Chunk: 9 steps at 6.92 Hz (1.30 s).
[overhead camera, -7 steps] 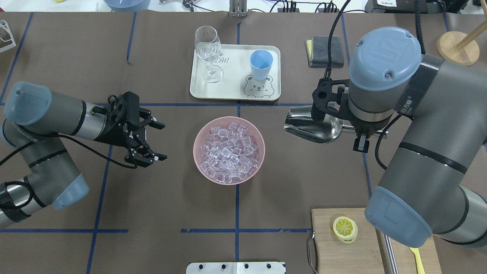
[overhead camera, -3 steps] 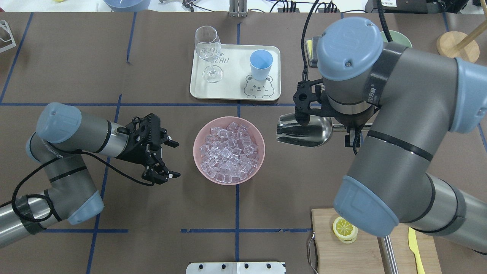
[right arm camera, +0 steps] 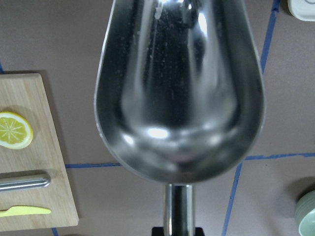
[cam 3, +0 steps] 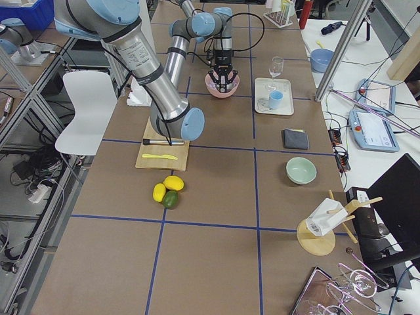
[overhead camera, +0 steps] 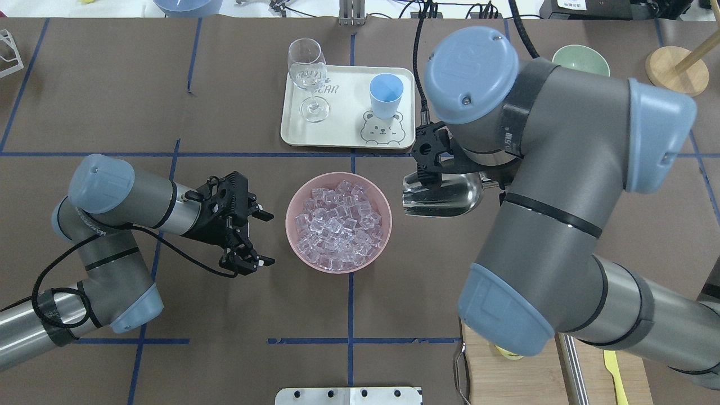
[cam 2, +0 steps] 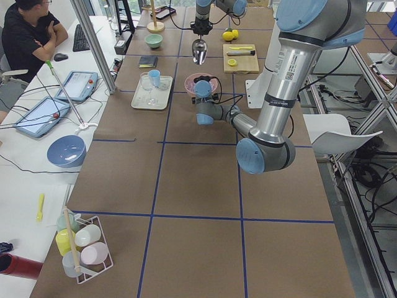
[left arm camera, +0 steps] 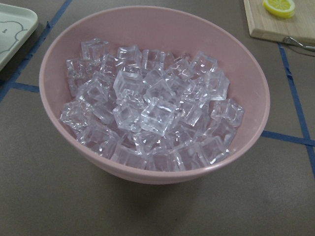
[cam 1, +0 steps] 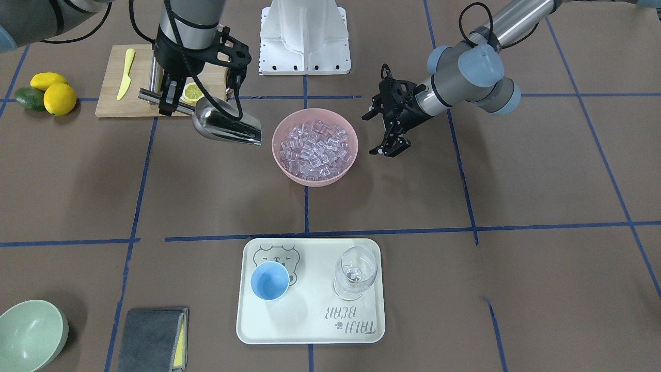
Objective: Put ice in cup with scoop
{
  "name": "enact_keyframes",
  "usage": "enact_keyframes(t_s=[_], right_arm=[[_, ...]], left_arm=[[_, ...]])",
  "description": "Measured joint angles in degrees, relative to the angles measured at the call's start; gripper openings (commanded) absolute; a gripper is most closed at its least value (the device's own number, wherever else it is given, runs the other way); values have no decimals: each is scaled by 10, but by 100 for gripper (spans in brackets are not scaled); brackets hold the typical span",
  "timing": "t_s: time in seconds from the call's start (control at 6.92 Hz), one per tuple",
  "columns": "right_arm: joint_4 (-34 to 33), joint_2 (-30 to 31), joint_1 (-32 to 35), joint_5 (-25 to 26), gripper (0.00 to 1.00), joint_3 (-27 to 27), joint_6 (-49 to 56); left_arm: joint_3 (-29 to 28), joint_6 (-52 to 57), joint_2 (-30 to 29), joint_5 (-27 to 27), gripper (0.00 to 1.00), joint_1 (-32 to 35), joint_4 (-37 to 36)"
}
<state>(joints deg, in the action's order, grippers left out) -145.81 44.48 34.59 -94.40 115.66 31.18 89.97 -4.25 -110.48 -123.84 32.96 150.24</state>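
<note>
you have the scoop (overhead camera: 441, 194) in hand but nothing in it yet. the right claw (cam 1: 166, 101) pinches its thin handle, and the wrist camera shows the steel trough bare. it hangs just beside the pink bowl (overhead camera: 288, 216), on the bowl's side toward the robot's right, with its open mouth turned toward the rim. all the ice (overhead camera: 337, 225) i can see lies heaped in that bowl. the left claw (overhead camera: 263, 238) waits near the bowl's other side, fingers spread wide and holding nothing.

the blue cup (overhead camera: 386, 93) stands upright beyond the bowl, away from the robot, on a cream tray (overhead camera: 343, 135). its inside looks empty. a wine glass (overhead camera: 307, 79) stands on the same tray, apart from the cup.

so by my reading the grasp is done, and you have the dip, the carry past the bowl and the tip into the cup left.

the tray carries a bear face and printed letters. "bear" reads clearly, the word before it does not. the lettering on the right arm is too small to make out.
</note>
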Motion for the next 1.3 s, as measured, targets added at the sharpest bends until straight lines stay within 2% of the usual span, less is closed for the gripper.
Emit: enact_keyframes(t_s=[0.58, 0.87, 1.3], right_arm=[[-11, -57, -21, 14, 0, -67, 3], [-29, -101, -26, 31, 0, -130, 3], [-51, -124, -36, 58, 0, -161, 3]], left_arm=[[-10, 0, -12, -1, 99, -11, 4], [-11, 0, -13, -1, 99, -12, 6], [-11, 0, -13, -1, 99, -15, 8]])
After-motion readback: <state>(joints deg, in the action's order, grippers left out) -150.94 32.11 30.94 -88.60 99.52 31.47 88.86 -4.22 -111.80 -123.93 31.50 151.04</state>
